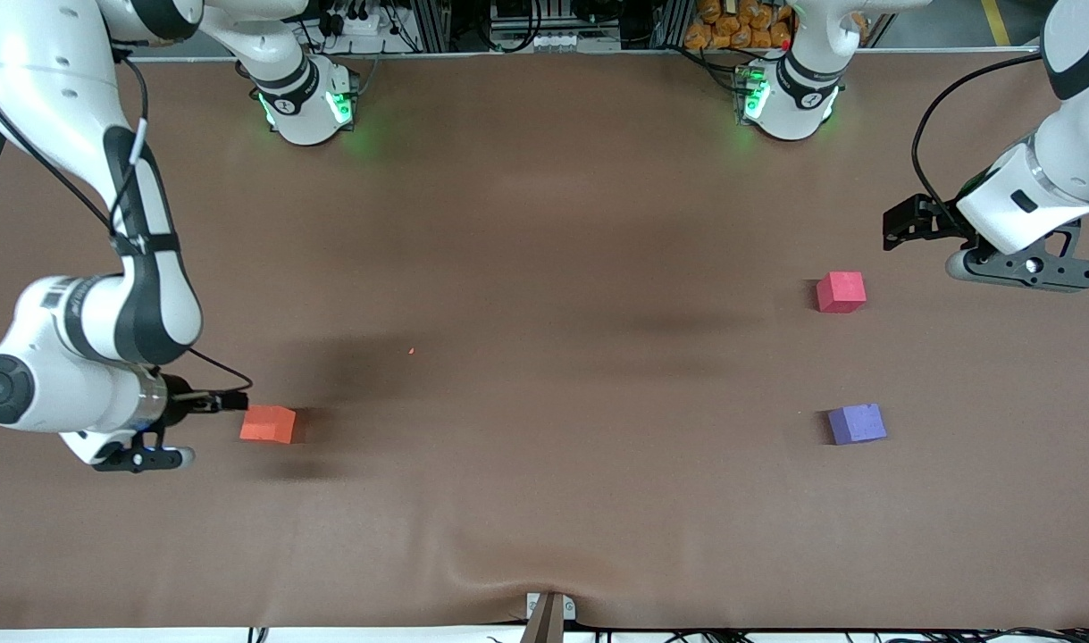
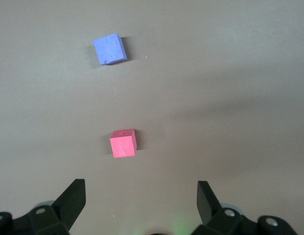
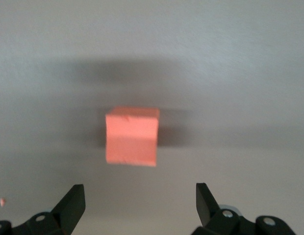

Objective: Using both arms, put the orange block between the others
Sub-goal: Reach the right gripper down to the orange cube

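The orange block (image 1: 268,423) (image 3: 132,136) lies on the brown table toward the right arm's end. My right gripper (image 1: 225,402) (image 3: 140,196) is still well above the table near it and open; the block sits just ahead of the fingertips, not between them. The others stand toward the left arm's end: the red-pink cube (image 1: 841,292) (image 2: 123,143), and the purple-blue cube (image 1: 857,423) (image 2: 110,48) nearer to the front camera, with a bare gap between them. My left gripper (image 1: 901,225) (image 2: 141,196) hangs open and empty over the table beside the red-pink cube.
A tiny orange crumb (image 1: 411,350) (image 3: 2,201) lies on the cloth mid-table. The brown cloth puckers into a wrinkle (image 1: 544,576) above a bracket (image 1: 549,611) at the front edge. Both arm bases (image 1: 307,103) (image 1: 787,98) glow green along the back edge.
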You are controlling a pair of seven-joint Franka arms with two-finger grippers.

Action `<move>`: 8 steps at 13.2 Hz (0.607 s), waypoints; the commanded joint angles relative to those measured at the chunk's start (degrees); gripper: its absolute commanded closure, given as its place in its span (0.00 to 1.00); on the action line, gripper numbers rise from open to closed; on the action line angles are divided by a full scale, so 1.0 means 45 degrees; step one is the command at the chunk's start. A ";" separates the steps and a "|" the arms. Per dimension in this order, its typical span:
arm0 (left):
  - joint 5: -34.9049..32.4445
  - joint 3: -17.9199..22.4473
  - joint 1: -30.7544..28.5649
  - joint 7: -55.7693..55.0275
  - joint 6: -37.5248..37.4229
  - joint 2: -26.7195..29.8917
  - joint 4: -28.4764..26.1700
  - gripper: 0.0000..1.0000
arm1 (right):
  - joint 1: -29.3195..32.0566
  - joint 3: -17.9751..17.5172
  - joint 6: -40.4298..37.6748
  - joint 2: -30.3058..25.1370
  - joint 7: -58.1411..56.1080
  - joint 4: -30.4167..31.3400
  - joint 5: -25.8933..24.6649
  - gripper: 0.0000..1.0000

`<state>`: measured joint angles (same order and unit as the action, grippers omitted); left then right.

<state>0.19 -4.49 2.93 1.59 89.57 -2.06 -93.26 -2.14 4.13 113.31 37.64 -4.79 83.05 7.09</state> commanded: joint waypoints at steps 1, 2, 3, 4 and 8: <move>-0.0336 -0.0096 -0.0007 -0.0177 -0.0140 -0.0011 0.0080 0.00 | -0.0129 0.0040 0.1106 0.0618 0.0089 0.0079 0.0592 0.00; -0.0336 -0.0096 -0.0007 -0.0177 -0.0140 -0.0011 0.0080 0.00 | -0.0188 0.0040 0.1341 0.0775 0.0108 0.0079 0.0592 0.00; -0.0336 -0.0096 -0.0007 -0.0177 -0.0159 -0.0030 0.0080 0.00 | -0.0246 0.0040 0.1498 0.0912 0.0108 0.0079 0.0612 0.00; -0.0336 -0.0096 -0.0007 -0.0177 -0.0159 -0.0031 0.0080 0.00 | -0.0324 0.0040 0.1751 0.0991 0.0108 0.0099 0.0612 0.00; -0.0336 -0.0096 -0.0027 -0.0177 -0.0159 -0.0031 0.0080 0.00 | -0.0520 0.0040 0.2339 0.1518 0.0108 0.0099 0.0612 0.00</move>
<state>0.19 -4.49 2.93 1.59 89.57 -2.13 -93.30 -3.90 4.09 122.48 43.36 -4.69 83.63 8.85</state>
